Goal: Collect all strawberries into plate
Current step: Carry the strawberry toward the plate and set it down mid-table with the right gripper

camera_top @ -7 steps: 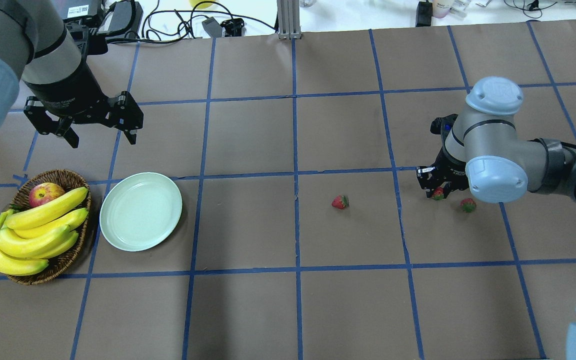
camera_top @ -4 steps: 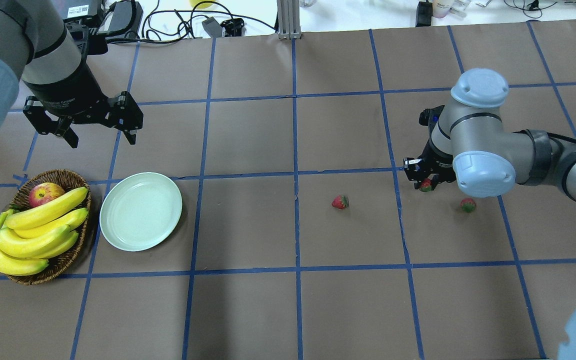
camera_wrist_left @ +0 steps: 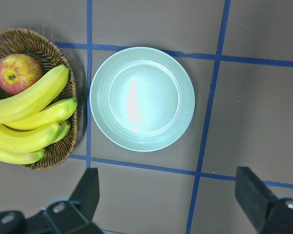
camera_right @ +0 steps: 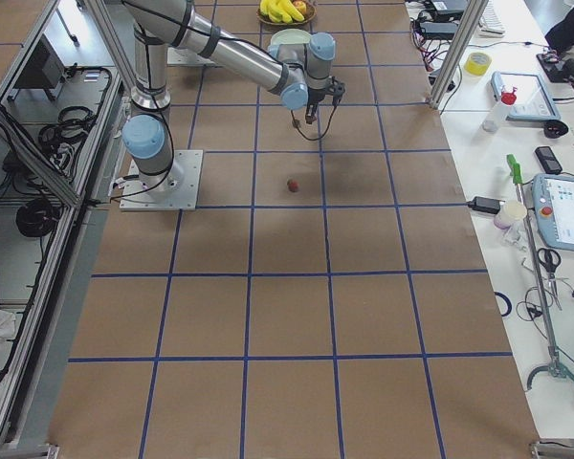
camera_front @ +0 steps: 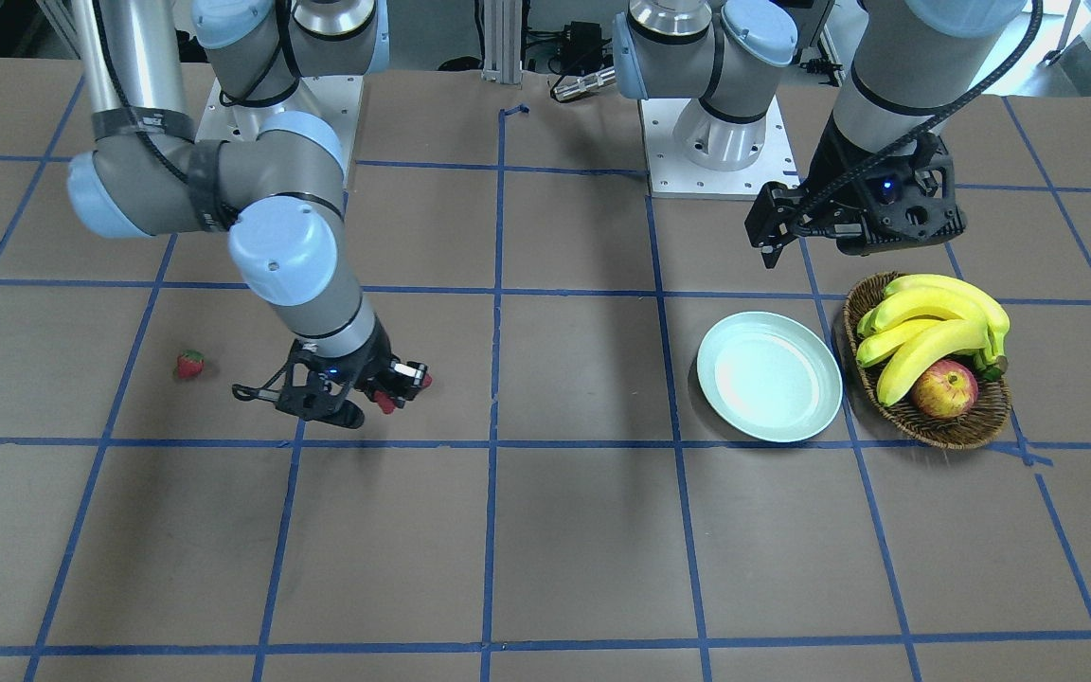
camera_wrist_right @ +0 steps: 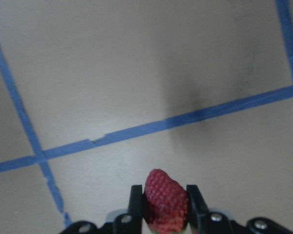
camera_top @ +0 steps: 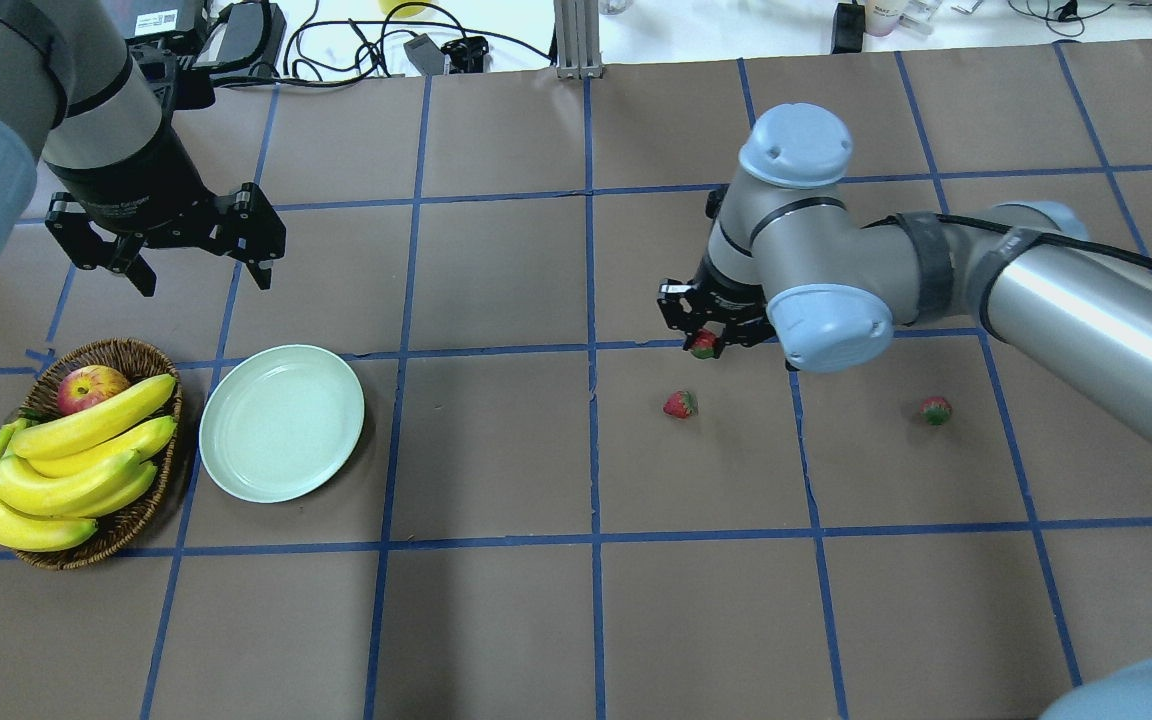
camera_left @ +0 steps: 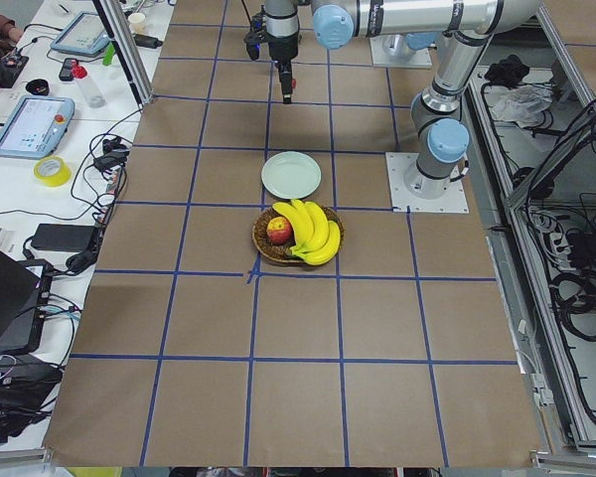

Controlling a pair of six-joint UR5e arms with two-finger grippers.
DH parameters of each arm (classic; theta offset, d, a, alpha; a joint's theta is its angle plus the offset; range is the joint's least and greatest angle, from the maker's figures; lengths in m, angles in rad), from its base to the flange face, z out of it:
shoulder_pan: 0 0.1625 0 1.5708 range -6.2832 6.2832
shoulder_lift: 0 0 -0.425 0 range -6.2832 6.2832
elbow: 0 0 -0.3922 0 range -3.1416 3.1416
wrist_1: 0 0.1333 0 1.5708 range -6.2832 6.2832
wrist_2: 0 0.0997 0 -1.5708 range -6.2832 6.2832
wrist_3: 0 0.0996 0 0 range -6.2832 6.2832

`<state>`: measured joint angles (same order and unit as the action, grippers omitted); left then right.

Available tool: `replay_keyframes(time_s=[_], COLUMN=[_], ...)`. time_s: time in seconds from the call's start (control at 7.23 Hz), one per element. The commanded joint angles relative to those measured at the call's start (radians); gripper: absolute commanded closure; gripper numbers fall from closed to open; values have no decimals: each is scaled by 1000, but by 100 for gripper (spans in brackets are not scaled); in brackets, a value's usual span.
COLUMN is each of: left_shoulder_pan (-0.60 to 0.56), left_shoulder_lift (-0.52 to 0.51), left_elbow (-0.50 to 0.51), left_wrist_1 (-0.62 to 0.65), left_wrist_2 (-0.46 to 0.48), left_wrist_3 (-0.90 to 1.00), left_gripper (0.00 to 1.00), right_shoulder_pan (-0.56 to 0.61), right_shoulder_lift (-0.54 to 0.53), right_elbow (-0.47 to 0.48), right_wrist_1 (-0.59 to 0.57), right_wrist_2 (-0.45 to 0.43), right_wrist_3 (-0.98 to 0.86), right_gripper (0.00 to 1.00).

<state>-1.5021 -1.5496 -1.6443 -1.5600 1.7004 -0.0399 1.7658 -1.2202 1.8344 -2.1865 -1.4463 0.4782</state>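
Observation:
My right gripper [camera_top: 704, 344] is shut on one strawberry [camera_top: 704, 346] and holds it above the table, right of centre. The right wrist view shows this strawberry [camera_wrist_right: 166, 199] pinched between the two fingers. A second strawberry [camera_top: 679, 404] lies on the table just in front of the gripper. A third strawberry [camera_top: 935, 410] lies further right. The pale mint plate [camera_top: 282, 422] sits at the left and holds nothing; it is in the upper middle of the left wrist view [camera_wrist_left: 142, 98]. My left gripper [camera_top: 206, 282] hangs open and empty above the table behind the plate.
A wicker basket [camera_top: 141, 512] with bananas [camera_top: 66, 460] and an apple [camera_top: 91, 386] stands directly left of the plate. Cables and boxes [camera_top: 236, 35] lie beyond the table's far edge. Blue tape lines grid the brown table top.
My right arm has carried the strawberry to the left, from beside the far-right strawberry to near the middle one. The left arm has not moved.

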Motion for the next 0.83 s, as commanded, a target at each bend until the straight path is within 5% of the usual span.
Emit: replay_keyframes(time_s=[0.0,0.42,0.69], left_shoulder_pan=[-1,-1,-1], left_shoulder_lift=[-1,-1,-1], left_elbow=[0,0,0], left_wrist_1=[0,0,0], left_wrist_2=[2,1,2], left_wrist_3=[2,0,2], left_gripper=[0,0,0], right_shoulder_pan=[174,290,290], right_shoulder_lift=[111,163,191], right_elbow=[-154,-173,-159], right_wrist_1=[-1,-7,-10], right_wrist_2=[24,40,78], right_wrist_3=[188,264,255], right_gripper=[95,80,4])
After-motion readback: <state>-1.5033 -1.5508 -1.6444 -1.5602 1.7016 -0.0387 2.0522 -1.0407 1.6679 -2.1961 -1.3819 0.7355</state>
